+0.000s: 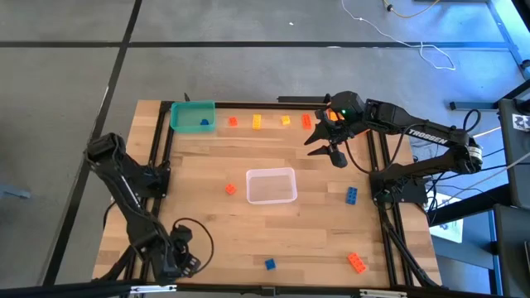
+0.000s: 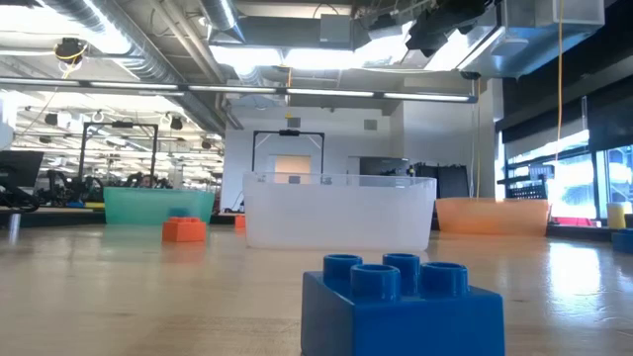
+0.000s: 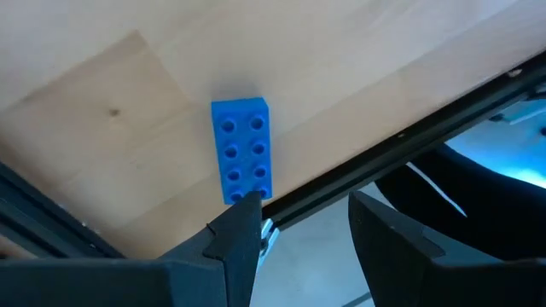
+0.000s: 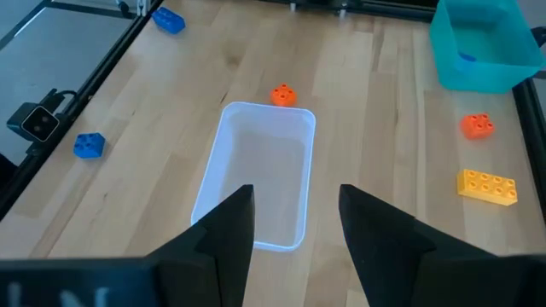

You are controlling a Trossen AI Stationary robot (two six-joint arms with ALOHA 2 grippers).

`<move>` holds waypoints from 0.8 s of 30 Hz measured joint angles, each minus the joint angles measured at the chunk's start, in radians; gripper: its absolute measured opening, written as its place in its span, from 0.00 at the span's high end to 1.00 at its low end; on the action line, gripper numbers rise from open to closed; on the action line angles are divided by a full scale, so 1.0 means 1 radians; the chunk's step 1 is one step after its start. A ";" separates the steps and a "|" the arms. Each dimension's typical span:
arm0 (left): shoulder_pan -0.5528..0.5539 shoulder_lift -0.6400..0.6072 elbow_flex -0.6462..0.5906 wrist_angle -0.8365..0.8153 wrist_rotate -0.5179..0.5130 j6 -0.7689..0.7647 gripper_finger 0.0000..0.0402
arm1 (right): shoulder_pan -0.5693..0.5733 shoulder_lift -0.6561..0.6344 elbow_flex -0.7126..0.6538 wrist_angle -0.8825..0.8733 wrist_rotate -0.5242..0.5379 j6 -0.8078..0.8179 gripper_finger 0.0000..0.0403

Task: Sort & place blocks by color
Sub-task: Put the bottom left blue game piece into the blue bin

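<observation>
While your right gripper [image 1: 331, 151] hangs above the table just beyond the clear rectangular plastic bin [image 1: 272, 185], its fingers parted and holding nothing, most small studded plastic blocks lie loose around that bin: an orange block [image 1: 230, 189] just beside it, a blue two-by-four block [image 1: 352, 194] near it, and a row of orange and yellow ones [image 1: 257, 122] on the far side. One blue block already sits in the teal bin [image 1: 192, 117]. Your left gripper [image 3: 294, 226] is moving low over a blue block, also parted and empty, well away from the clear bin. I'd watch the descent: you could clip that blue block and shove it.
</observation>
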 joint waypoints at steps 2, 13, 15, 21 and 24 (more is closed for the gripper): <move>0.000 0.012 0.000 0.016 0.009 -0.002 0.58 | 0.000 0.000 0.000 0.000 0.000 0.000 0.57; 0.002 0.014 0.000 0.016 -0.034 -0.074 0.58 | 0.000 0.000 0.000 0.000 0.000 0.000 0.57; 0.001 0.014 0.000 0.011 -0.068 -0.100 0.58 | 0.000 0.000 0.000 0.000 0.000 0.000 0.57; 0.002 0.014 0.000 0.011 -0.140 -0.128 0.58 | 0.000 0.000 0.000 0.000 0.000 0.000 0.57; 0.001 0.014 0.000 0.010 -0.139 -0.132 0.58 | 0.000 0.000 0.000 0.000 0.000 0.000 0.57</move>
